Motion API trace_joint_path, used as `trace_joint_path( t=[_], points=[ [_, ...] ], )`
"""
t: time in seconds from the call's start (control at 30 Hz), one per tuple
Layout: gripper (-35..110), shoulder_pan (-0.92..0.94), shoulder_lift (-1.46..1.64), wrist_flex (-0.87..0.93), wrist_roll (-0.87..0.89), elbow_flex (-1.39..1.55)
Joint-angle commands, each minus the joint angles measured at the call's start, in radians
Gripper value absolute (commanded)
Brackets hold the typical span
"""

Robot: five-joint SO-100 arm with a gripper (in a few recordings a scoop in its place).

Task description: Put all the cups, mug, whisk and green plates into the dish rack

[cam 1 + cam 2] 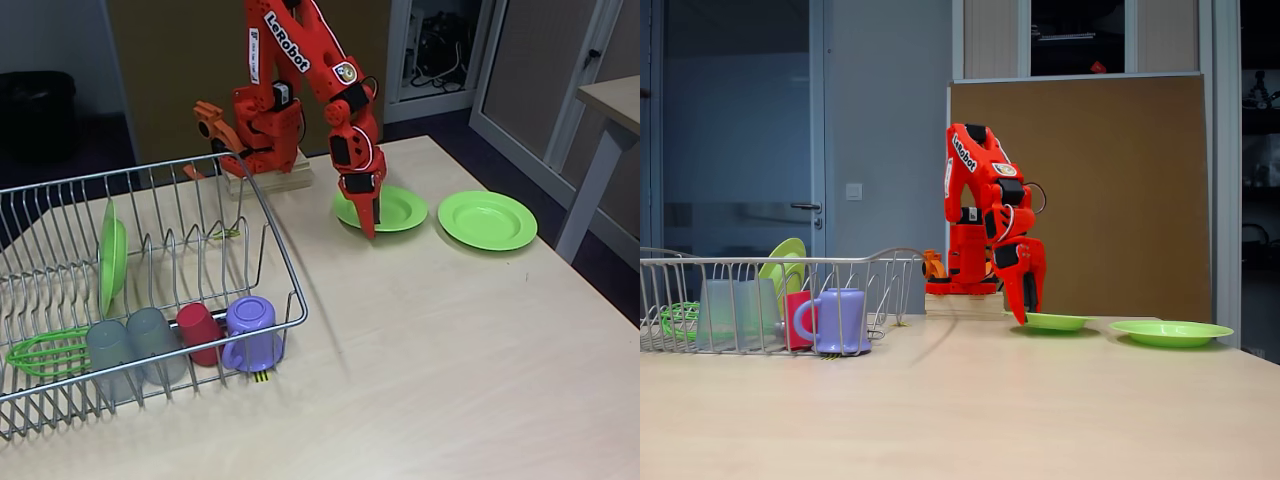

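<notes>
End effector (pixel 371 226) reaches the rim of the near green plate (pixel 400 208).
Its jaws seem to pinch the rim; lift slowly, keeping the plate tilted, toward the dish rack (pixel 255 205).

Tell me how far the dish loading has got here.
Done: silver wire dish rack holds one lime-green plate, green whisk, two frosted grey tumblers, red cup and lilac mug. In hand: the orange gripper is down at a second plate. Left: third plate.
</notes>
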Motion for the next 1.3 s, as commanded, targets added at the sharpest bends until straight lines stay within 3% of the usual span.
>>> trace_joint_path(
  t=[0.0, 0.17, 0.73, 1.07, 1.27],
  points=[
    [0, 0.020, 0.092, 0.189, -0.092, -0.091],
    [0, 0.037, 0.112, 0.402, -0.195, -0.256],
    [0, 0.035, 0.067, 0.868, -0.411, -0.726],
    [0, 0.038, 0.063, 0.974, -0.558, -0.844],
    [0, 0.044, 0.055, 1.012, -0.792, -0.945]
  ],
)
